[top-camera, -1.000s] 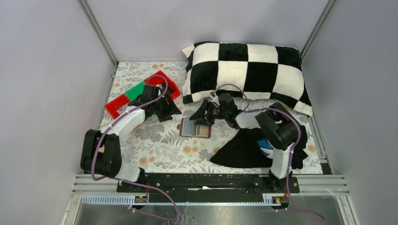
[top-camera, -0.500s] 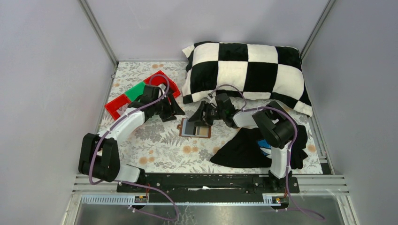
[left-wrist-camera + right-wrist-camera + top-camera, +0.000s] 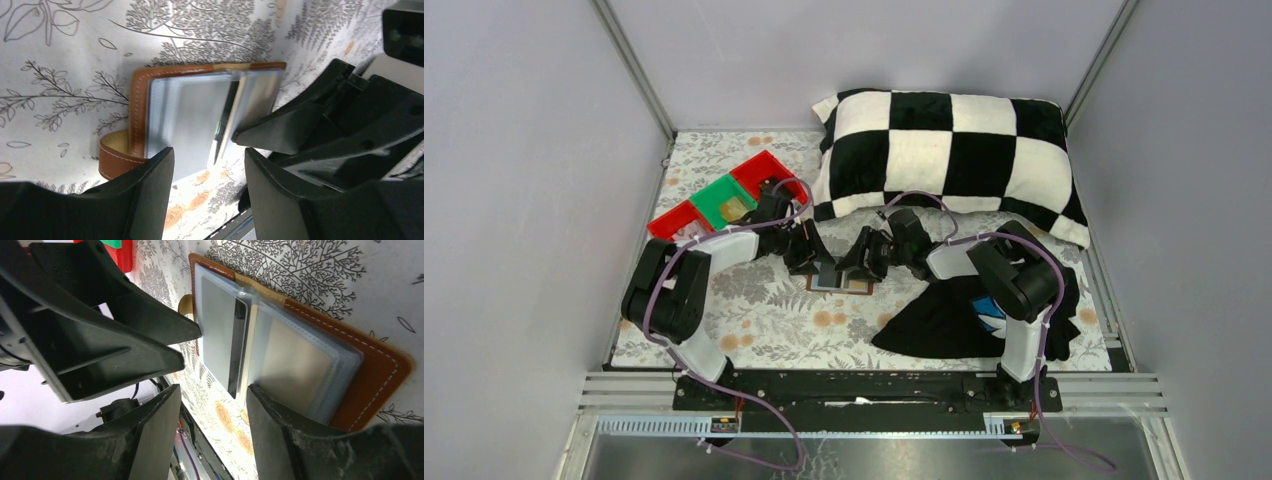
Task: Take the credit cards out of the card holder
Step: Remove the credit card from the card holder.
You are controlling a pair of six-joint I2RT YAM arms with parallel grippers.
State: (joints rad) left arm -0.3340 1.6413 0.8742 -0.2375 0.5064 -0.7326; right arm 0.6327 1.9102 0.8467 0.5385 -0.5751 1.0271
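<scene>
Crowding the card holder [image 3: 185,115] with left gripper [image 3: 805,256] and right gripper [image 3: 860,267], both wide and empty, I risk them clashing or shoving it across the worktop [image 3: 754,320].

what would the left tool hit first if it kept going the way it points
The left tool would probably meet the open wallet first; it lies dead ahead, though depth is hard to judge.

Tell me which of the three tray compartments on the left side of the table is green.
The middle compartment is the green one. The near compartment and the far compartment, one on each side of it, are both red.
</scene>
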